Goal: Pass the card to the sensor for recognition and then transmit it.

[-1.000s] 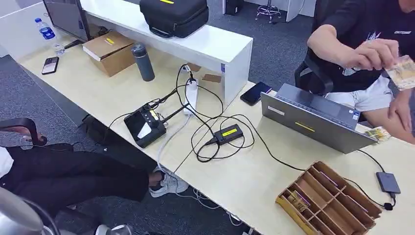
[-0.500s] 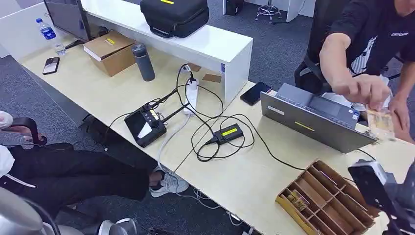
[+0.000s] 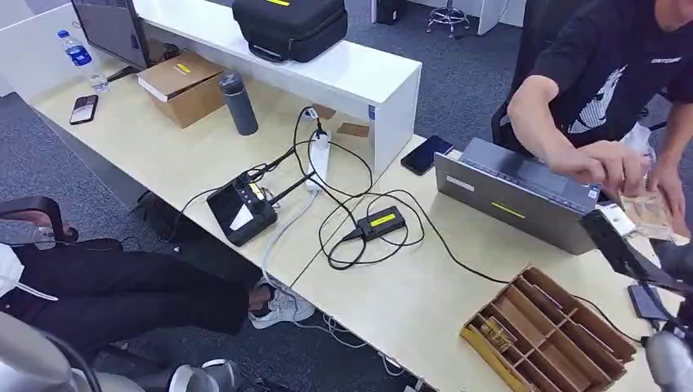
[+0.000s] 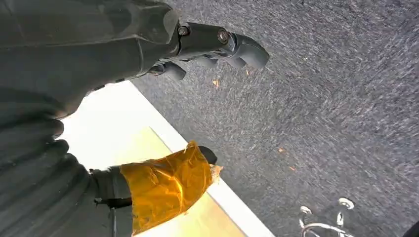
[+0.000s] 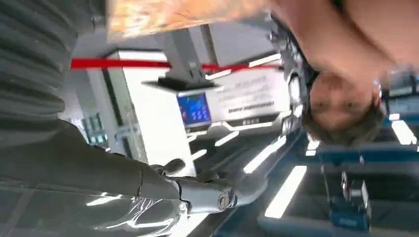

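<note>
Head view first: right hand rises dark at the desk's far right edge, its fingers reaching up toward the card, which a person's hand pinches just above the robot's fingertips; whether the robot's fingers touch the card I cannot tell, and whether they are spread or closing is not clear. Just behind that hand stands the grey laptop; below and beside it lies the wooden divided tray, and further off toward the desk's middle sits the small black sensor box with a yellow label among black cables. Left wrist view: left hand hangs over grey carpet, fingers stretched out with nothing between them, thumb wrapped in amber tape, a pale desk edge beside it. Right wrist view: the right hand's fingers stretch out apart with nothing in them, and the card shows blurred just across from them, held in the person's hand
</note>
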Controlling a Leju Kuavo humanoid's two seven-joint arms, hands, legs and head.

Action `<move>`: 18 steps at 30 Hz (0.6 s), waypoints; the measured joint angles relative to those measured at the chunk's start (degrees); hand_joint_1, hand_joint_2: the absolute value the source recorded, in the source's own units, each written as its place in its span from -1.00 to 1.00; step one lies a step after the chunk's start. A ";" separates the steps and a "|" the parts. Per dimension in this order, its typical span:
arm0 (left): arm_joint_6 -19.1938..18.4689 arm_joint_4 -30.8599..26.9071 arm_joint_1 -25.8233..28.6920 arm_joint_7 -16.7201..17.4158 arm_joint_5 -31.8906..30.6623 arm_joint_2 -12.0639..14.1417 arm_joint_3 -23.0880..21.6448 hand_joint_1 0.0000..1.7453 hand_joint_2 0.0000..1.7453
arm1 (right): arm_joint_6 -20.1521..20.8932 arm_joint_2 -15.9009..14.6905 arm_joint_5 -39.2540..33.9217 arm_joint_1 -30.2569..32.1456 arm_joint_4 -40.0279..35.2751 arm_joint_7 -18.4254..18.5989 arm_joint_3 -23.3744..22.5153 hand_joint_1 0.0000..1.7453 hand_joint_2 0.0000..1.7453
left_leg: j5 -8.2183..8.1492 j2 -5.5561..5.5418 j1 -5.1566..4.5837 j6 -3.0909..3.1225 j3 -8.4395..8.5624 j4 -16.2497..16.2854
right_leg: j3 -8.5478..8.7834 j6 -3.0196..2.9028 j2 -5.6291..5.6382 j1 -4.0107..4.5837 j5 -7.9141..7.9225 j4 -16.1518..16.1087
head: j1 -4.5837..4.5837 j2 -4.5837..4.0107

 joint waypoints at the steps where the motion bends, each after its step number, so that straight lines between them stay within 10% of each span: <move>1: 0.06 0.00 -0.05 0.00 0.00 0.00 -0.13 -1.00 1.00 | -1.07 0.15 0.59 -0.20 0.29 0.07 0.00 1.00 1.00 | 0.00 0.00 0.00 0.00 0.00 0.00 | 0.00 0.00 0.00 0.00 0.00 0.00 | 0.00 0.00; 18: 0.57 0.00 -0.31 -0.15 0.00 -0.28 -2.54 -1.00 1.00 | -8.31 0.48 1.03 3.27 -4.12 -7.69 -0.94 1.00 1.00 | -0.01 0.01 0.01 -0.01 0.00 0.00 | -0.02 -0.01 0.01 0.01 -0.01 -0.01 | 0.00 -0.02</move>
